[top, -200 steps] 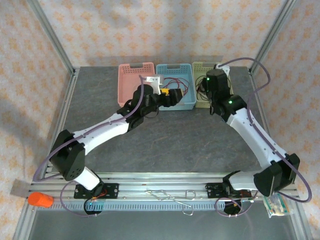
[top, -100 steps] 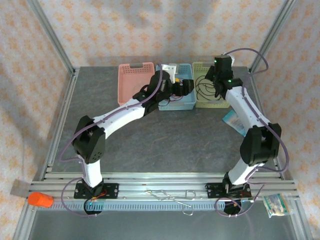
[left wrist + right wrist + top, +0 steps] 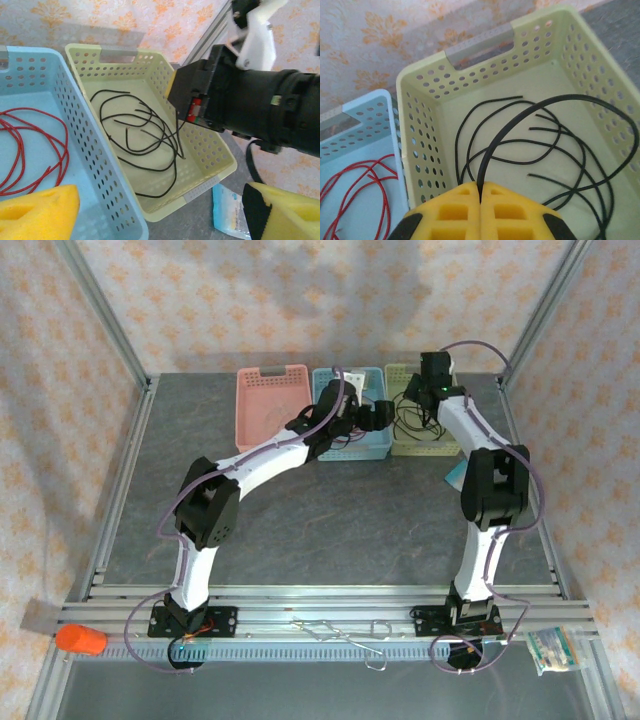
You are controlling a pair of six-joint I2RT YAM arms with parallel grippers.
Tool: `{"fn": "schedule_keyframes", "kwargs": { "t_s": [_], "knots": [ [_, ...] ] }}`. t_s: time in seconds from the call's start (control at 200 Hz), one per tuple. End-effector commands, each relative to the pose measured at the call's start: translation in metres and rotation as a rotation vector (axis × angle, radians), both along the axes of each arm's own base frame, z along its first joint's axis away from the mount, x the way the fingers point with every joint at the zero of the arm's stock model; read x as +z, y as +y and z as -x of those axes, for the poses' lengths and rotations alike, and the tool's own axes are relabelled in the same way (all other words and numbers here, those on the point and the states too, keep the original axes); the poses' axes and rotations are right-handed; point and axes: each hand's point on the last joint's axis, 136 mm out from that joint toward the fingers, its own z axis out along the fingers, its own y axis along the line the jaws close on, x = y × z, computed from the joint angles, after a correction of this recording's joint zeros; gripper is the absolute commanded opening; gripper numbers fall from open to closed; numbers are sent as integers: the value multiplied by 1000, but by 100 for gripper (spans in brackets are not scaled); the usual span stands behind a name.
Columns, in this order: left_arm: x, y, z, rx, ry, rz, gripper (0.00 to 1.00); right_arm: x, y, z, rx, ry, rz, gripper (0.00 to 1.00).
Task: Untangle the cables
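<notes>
Two arms reach from the near edge of the dark grey bench [image 3: 330, 520] to three perforated plastic baskets lined up at its far edge. We see the left arm [image 3: 255, 452] stretched diagonally over the light blue perforated basket [image 3: 85, 165], its left tool [image 3: 161, 202] spread wide with nothing between the yellow fingers [image 3: 40, 210]. The right arm [image 3: 490, 485] rises to a bent elbow. Its right tool [image 3: 481, 195] hangs above the pale yellow perforated basket [image 3: 420, 125], fingers pressed together on a strand of thin black cable [image 3: 520, 113] that arcs up from the basket floor. One thin red cable [image 3: 64, 150] lies looped in the blue basket. Black loops lie in the yellow one; we cannot count them as separate cables. The pink perforated basket [image 3: 262, 410] sits leftmost. One light blue packet [image 3: 227, 212] lies on the bench beside the yellow basket.
</notes>
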Motion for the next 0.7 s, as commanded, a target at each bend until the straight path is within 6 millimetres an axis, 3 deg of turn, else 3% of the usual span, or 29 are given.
{"fn": "schedule_keyframes", "kwargs": {
  "t_s": [0.0,0.095,0.245,0.486,0.661,0.691,0.696],
  "knots": [
    [12,3,-4,3,-18,7,86,-1,6,-12,30,3,-29,0],
    [8,5,-3,8,-11,4,86,-9,11,-16,48,24,-44,4],
    [8,8,-1,12,-10,4,86,-6,15,-18,59,15,-66,13],
    [18,14,5,20,-20,20,86,29,18,-16,74,-32,-88,22],
    [34,23,18,22,-40,34,86,60,19,5,84,-87,-108,22],
    [28,24,19,26,-32,24,86,65,18,11,84,-98,-114,22],
    [36,26,21,26,-43,32,86,66,19,12,85,-100,-115,22]
  ]
}}
